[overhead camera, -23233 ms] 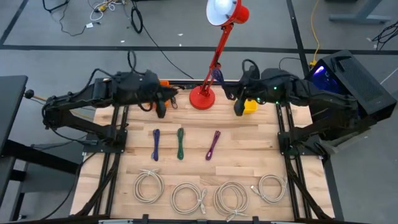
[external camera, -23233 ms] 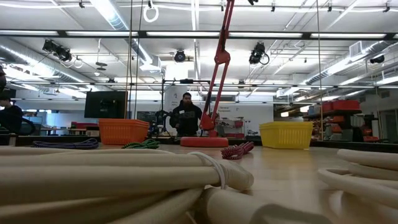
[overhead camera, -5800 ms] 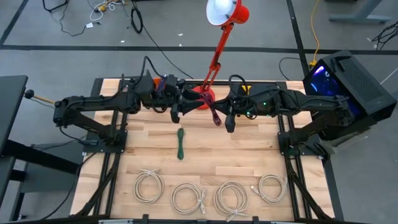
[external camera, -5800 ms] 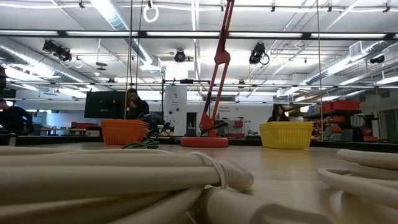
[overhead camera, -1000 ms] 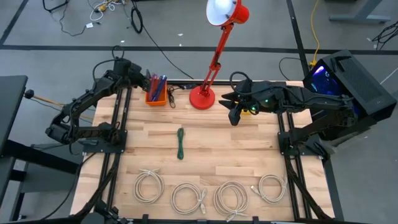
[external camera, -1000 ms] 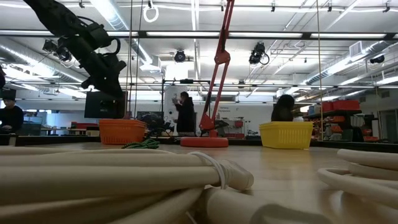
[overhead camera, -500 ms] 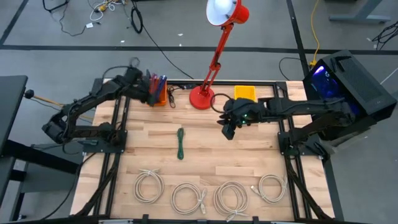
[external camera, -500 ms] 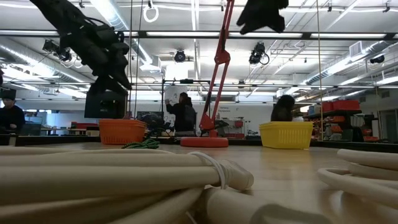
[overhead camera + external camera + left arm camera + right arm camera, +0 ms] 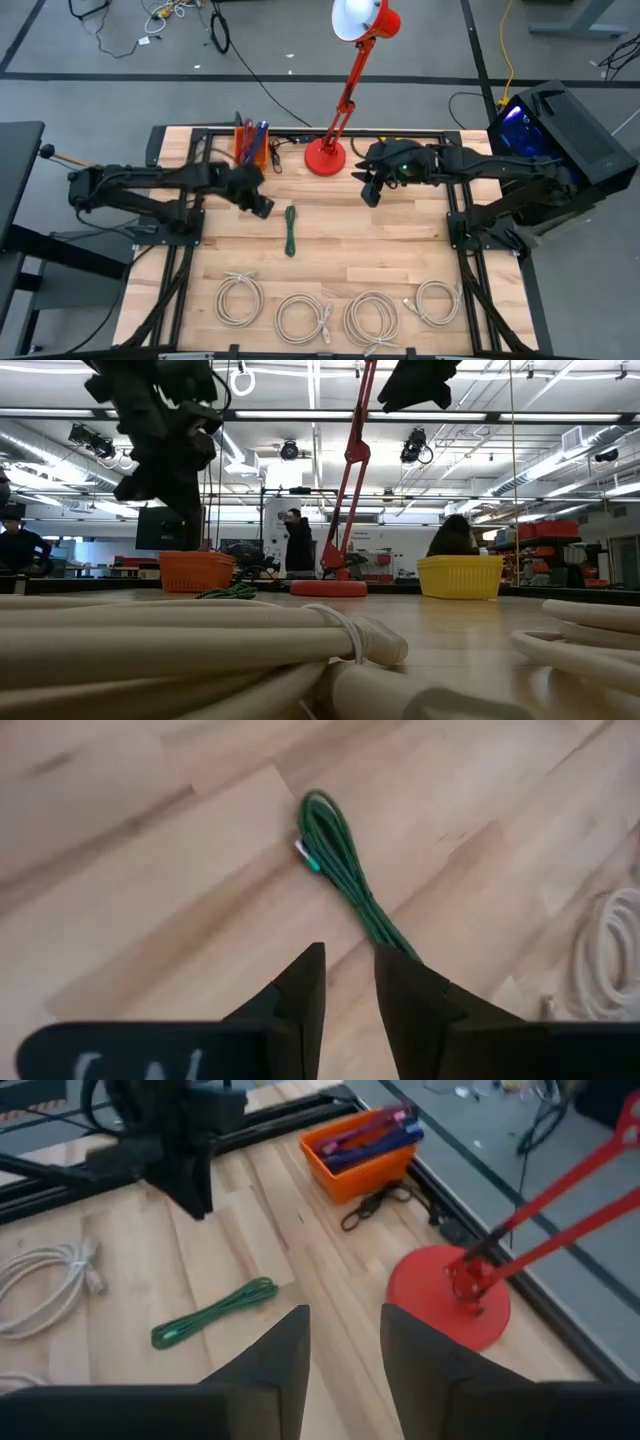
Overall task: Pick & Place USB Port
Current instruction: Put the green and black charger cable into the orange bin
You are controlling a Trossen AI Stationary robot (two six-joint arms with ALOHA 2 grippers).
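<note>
1. Green cable [image 9: 290, 230]: mid-table, free.
2. Left gripper [image 9: 259, 205]: just beside it, fingers slightly parted; widen, centre over bundle, descend.
3. Right gripper [image 9: 368, 192]: near lamp [image 9: 325, 155], fingers parted, waiting.

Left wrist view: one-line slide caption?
Left gripper, fingers slightly apart and empty, above the bundled green cable on the wooden table.

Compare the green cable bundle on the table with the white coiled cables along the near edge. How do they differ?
The green cable is folded into a narrow straight bundle; the white cables are wound into open round coils. The green cable lies alone mid-table, below the left gripper; the white cables sit four in a row. Both lie flat on the wooden table, ungripped.
</note>
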